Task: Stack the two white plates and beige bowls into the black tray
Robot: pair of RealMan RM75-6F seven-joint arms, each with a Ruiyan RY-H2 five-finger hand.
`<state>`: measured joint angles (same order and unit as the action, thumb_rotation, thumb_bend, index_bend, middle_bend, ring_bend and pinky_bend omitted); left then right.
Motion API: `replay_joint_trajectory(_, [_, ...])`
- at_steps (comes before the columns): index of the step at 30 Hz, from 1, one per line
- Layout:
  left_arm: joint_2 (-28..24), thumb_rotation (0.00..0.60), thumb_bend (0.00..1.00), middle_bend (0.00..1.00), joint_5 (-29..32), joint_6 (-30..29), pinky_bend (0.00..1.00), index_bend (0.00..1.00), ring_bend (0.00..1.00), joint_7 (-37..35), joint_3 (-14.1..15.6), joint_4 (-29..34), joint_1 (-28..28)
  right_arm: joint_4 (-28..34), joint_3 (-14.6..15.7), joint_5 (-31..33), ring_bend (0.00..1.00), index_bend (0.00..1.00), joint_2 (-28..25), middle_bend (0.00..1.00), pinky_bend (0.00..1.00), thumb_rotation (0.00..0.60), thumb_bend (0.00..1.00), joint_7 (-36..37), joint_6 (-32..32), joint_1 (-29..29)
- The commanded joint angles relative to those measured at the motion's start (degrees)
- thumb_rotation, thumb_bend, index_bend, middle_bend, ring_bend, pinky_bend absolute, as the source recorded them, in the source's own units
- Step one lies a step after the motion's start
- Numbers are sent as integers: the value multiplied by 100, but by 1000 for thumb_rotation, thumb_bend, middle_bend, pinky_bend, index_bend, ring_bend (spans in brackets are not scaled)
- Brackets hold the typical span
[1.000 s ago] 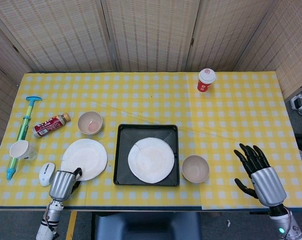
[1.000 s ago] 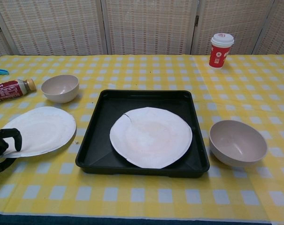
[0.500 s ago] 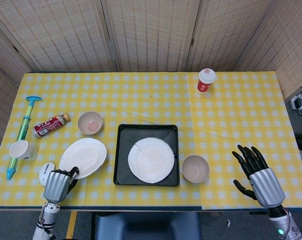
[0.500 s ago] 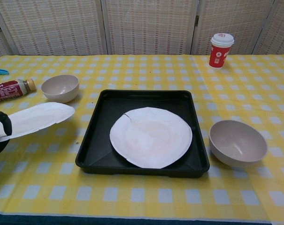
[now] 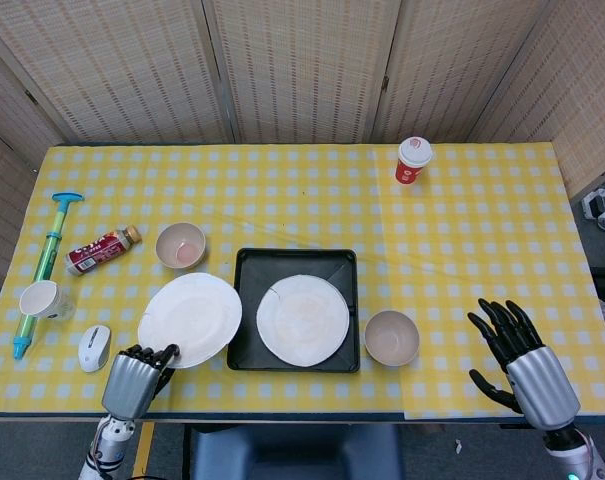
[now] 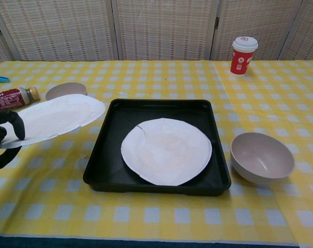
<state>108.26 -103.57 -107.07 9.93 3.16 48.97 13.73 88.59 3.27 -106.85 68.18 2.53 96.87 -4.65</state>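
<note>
My left hand (image 5: 134, 381) (image 6: 2, 135) grips the near edge of a white plate (image 5: 191, 319) (image 6: 54, 118), held lifted above the table just left of the black tray (image 5: 240, 345) (image 6: 102, 155). A second white plate (image 5: 303, 319) (image 6: 166, 150) with a cracked rim lies flat inside the tray. One beige bowl (image 5: 181, 245) (image 6: 66, 91) sits behind the lifted plate, partly hidden by it in the chest view. The other beige bowl (image 5: 391, 337) (image 6: 262, 157) stands right of the tray. My right hand (image 5: 530, 368) hovers at the front right, fingers spread, holding nothing.
A red paper cup (image 5: 413, 161) (image 6: 242, 55) stands at the back right. At the left lie a red bottle (image 5: 100, 250) (image 6: 12, 98), a teal-green pump (image 5: 40, 273), a white mug (image 5: 45, 300) and a white mouse (image 5: 94, 347). A woven screen backs the table.
My left hand has raised the white plate off the table and carried it right, toward the tray's left edge. The right hand drifted slightly nearer the front edge.
</note>
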Motion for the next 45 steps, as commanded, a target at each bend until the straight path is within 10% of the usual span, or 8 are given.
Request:
replay_joint_trajectory(1, [-29,600,550,1000,-171,199,1000,637,1000,361,-35,372,227,-9,27,-67,0,0,-34,0,0,600,300,55,84,35])
replay_joint_trajectory(17, [366,600,566,1000,-12,1517,1000,633,1000,301,-310,543,1011,-79,-55,-224,0,0,-413,0,0,600,301,1207,1183,332])
replay_joint_trajectory(45, [2174,600,567,1000,277,2067,1000,618,1000,-958,-531,-2062,2013,-311,-302,176,0,0,-643,0,0,600,300,2888,2176,732])
